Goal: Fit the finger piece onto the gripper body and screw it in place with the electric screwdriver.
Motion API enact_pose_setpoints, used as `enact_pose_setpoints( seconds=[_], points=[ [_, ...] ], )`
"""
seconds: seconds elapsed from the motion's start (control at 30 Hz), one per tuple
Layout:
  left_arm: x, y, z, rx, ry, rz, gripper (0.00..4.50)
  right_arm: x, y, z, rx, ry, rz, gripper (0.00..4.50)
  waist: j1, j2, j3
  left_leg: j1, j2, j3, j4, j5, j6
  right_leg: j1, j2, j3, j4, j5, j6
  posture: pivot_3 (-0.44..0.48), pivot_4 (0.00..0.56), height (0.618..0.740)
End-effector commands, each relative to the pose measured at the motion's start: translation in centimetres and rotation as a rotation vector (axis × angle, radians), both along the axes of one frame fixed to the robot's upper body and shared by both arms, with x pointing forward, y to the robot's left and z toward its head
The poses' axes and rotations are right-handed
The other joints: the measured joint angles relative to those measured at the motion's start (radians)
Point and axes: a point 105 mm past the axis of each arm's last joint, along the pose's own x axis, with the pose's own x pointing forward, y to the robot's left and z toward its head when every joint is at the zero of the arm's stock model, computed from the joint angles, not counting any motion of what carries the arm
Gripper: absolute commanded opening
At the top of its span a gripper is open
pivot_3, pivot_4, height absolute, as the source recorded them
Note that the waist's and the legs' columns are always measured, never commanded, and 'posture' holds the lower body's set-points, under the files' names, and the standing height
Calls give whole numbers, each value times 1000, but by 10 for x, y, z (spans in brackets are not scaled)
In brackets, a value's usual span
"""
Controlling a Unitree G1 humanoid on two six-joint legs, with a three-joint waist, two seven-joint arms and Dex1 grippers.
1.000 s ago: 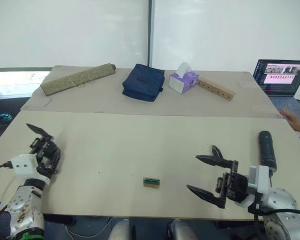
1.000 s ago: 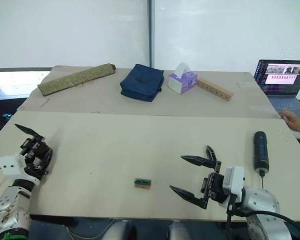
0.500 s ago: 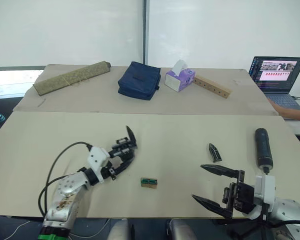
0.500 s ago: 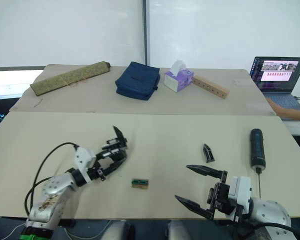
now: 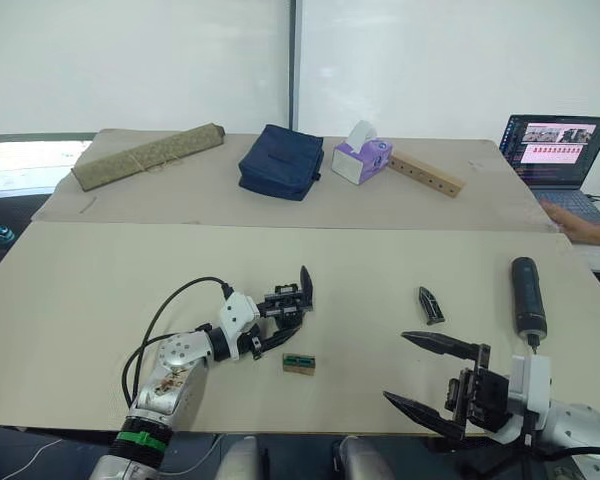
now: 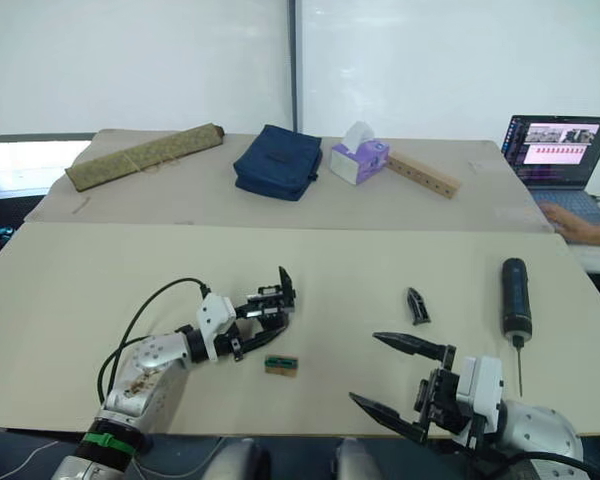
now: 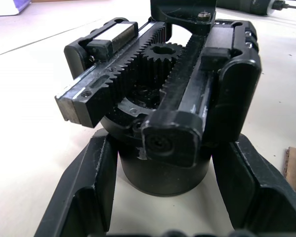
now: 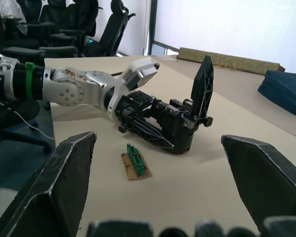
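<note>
My left gripper (image 5: 272, 326) is shut on the round base of the gripper body (image 5: 292, 303), which sits low over the table's middle. Its one black finger points upward. In the left wrist view the gripper body (image 7: 163, 113) shows its toothed racks and gear between my two fingers (image 7: 89, 197). The finger piece (image 5: 430, 305) lies loose on the table to the right. Further right the electric screwdriver (image 5: 527, 297) lies with its bit toward me. My right gripper (image 5: 395, 366) hovers open near the front edge, holding nothing.
A small tan-and-green block (image 5: 300, 364) lies just in front of the gripper body. On the far table lie a rolled mat (image 5: 147, 156), a navy bag (image 5: 280, 162), a tissue box (image 5: 362, 160) and a wooden bar (image 5: 427, 173). A laptop (image 5: 555, 150) and a person's hand (image 5: 580, 222) are at the far right.
My left arm has carried the gripper body from the table's left edge rightward to the middle, near the tan-and-green block. The right gripper stays open in about the same place.
</note>
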Motion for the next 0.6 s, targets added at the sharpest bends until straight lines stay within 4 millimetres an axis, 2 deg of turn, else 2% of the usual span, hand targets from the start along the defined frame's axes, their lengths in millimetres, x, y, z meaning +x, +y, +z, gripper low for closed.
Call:
enact_pose_setpoints(
  seconds=[0.03, 0.27, 0.3, 0.37, 0.4, 0.6],
  points=[
    [-4, 0, -15, 41, 31, -21, 2281, -3, 1, 9, -5, -66, 5, 4500, 0, 4, -3, 0, 0, 1, 0, 0, 0, 0, 0, 0, 0, 0, 0, 0, 150, 740],
    [-7, 2, -21, 64, 47, -55, 2281, -1, 2, 8, -5, -74, 3, 4500, -1, 11, -8, 1, 0, 3, 0, 0, 0, 1, 1, 1, 0, 0, 0, 0, 150, 740],
    [-7, 3, -19, 56, 51, -62, 3317, -1, 2, 8, -6, -77, 3, 4500, -3, 11, -8, 2, 0, 3, 0, 0, 0, 1, 1, 1, 0, 0, 0, 0, 150, 740],
    [-6, 7, -15, 48, 57, -66, 4218, 0, 1, 8, -7, -80, 1, 4500, -4, 11, -9, 1, 0, 3, 0, 0, 0, 0, 2, 1, 0, 0, 0, 0, 150, 740],
    [-4, 10, -13, 47, 61, -65, 4478, 1, 1, 8, -8, -82, 1, 4500, -5, 11, -9, 1, 0, 3, 0, 0, 0, 0, 2, 1, 0, 0, 0, 0, 150, 740],
    [-2, 27, -7, 71, 105, -129, 4478, 3, 1, 8, -11, -89, 1, 4500, -13, 10, -9, 1, 1, 3, 0, 0, 0, 0, 3, 1, 1, 0, 0, 0, 150, 740]
  ],
)
